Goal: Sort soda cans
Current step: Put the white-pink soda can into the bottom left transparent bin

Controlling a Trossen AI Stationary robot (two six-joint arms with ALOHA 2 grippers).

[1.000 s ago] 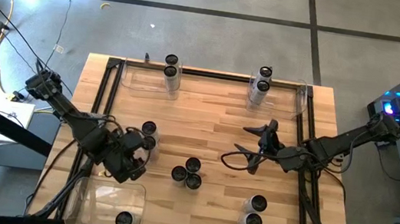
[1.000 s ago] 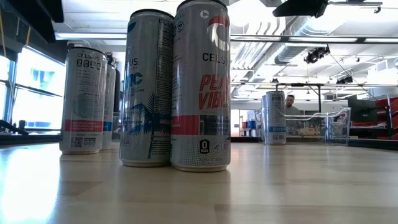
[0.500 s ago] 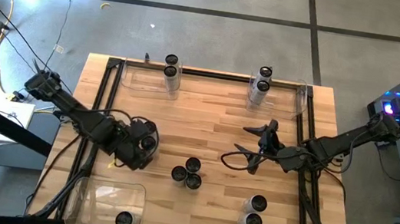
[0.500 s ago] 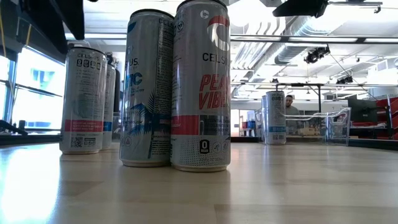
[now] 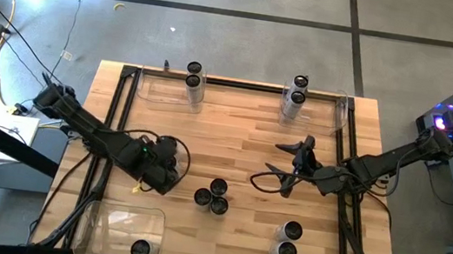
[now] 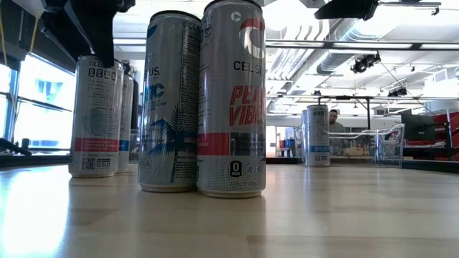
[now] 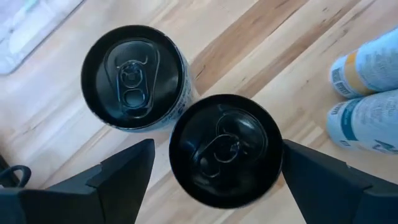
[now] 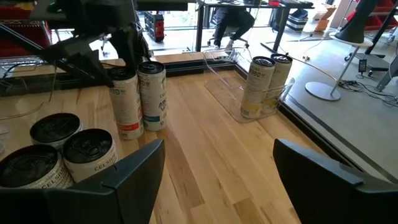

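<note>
Left gripper (image 7: 214, 163) sits directly above a pair of cans at the left-centre of the worktop (image 5: 243, 134). Its two fingers (image 7: 121, 171) are spread wide, one on each side of the nearer can (image 7: 225, 149), neither visibly pressing on it. The second can of the pair (image 7: 134, 78) stands touching the first. From above, the gripper covers this pair almost entirely.

Right gripper (image 5: 287, 166) hangs above the right-centre of the worktop, fingers apart, holding nothing, well apart from every can.

Can count from overhead, all upright:
- 2 under the left gripper.
- 3 in a tight cluster (image 5: 213, 195) at the middle of the worktop, touching one another.
- 2 together (image 5: 288, 240) near the front right edge.
- 2 in the clear bin (image 5: 157, 91) at the back left; these cans (image 5: 193, 79) stand at its right end.
- 2 more (image 5: 298, 92) at the left end of the second clear bin (image 5: 338, 115) at the back right.
- 1 single can (image 5: 139, 248) in the third clear bin (image 5: 109, 221) at the front left corner.

Total visible: 12 cans, 3 bins.

Low view: two tall cans (image 6: 204, 100) stand close to the lens, with further ones behind to the left (image 6: 97, 115) beneath the dark gripper. A person (image 6: 334, 118) shows far off in the room beyond.
</note>
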